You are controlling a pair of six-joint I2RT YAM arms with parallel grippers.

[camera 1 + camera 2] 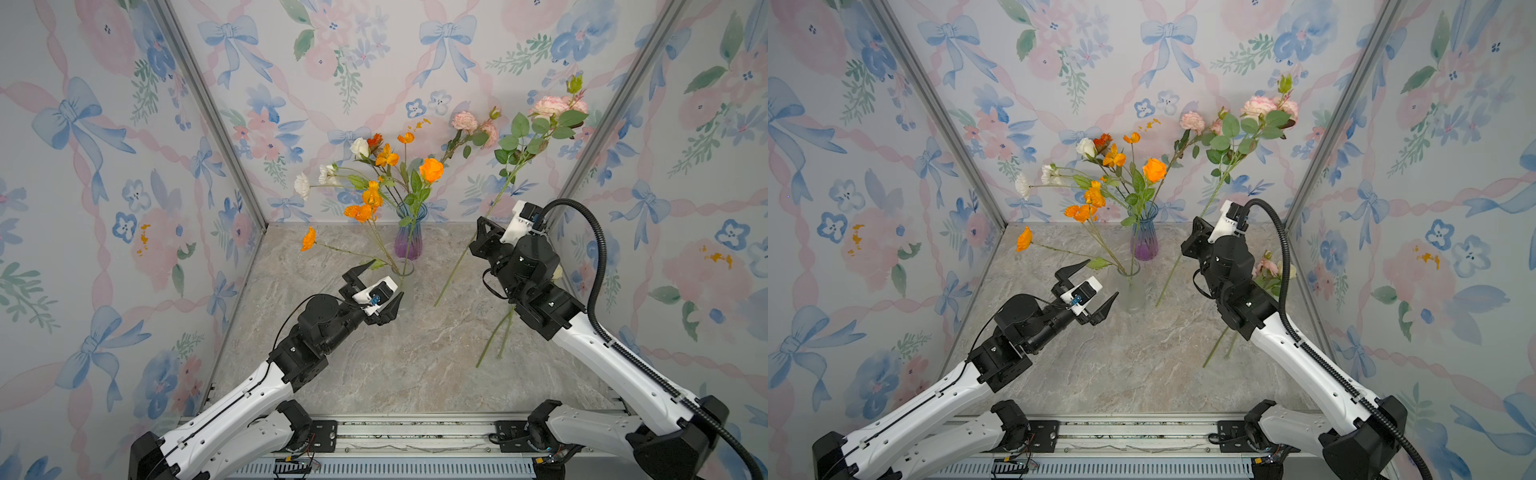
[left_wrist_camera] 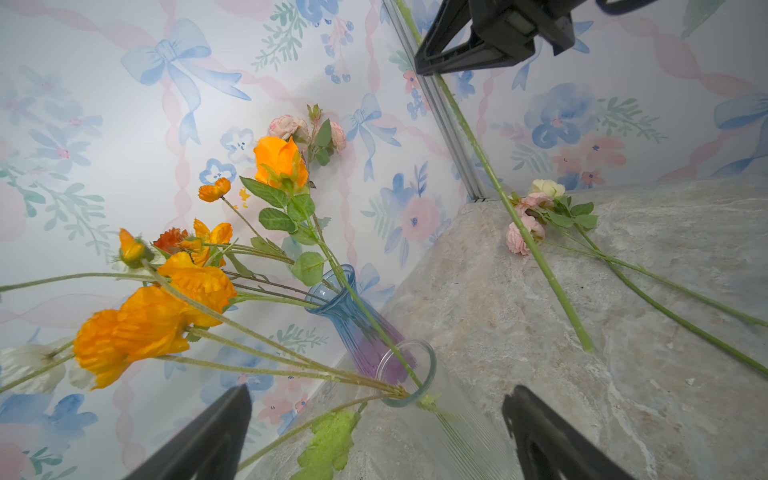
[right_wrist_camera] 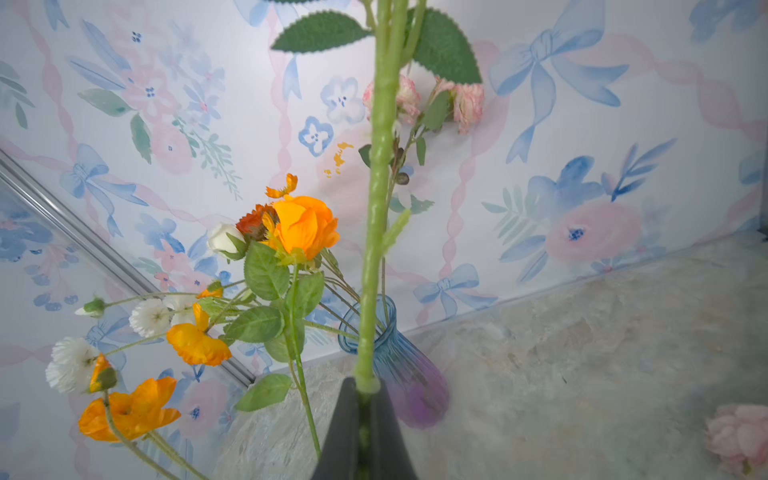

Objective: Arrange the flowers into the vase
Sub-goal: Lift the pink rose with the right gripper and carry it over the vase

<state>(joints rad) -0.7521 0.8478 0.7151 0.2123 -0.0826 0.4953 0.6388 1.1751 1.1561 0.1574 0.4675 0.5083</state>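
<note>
Two vases stand at the back middle in both top views: a blue-and-purple vase [image 1: 409, 239] [image 1: 1144, 241] and, in front of it, a clear glass vase [image 1: 405, 286] [image 1: 1133, 289]. Both hold orange flowers, and white ones and a pink spray [image 1: 465, 122] rise from the blue one. My left gripper [image 1: 376, 286] [image 1: 1092, 286] [image 2: 378, 392] is open, its jaws in the air short of the clear vase [image 2: 409, 374]. My right gripper [image 1: 480, 235] [image 1: 1196, 235] [image 3: 365, 390] is shut on the stem [image 3: 380, 166] of a pink rose spray [image 1: 552, 106] [image 1: 1262, 106] held upright, right of the blue vase [image 3: 399, 374].
Two more sprays [image 1: 494, 336] [image 1: 1266, 268] [image 2: 536, 212] lie on the marble table [image 1: 415, 365] under my right arm, by the right wall. Flowered wallpaper walls with metal corner posts [image 1: 216, 124] close in three sides. A metal rail [image 1: 415, 432] runs along the front.
</note>
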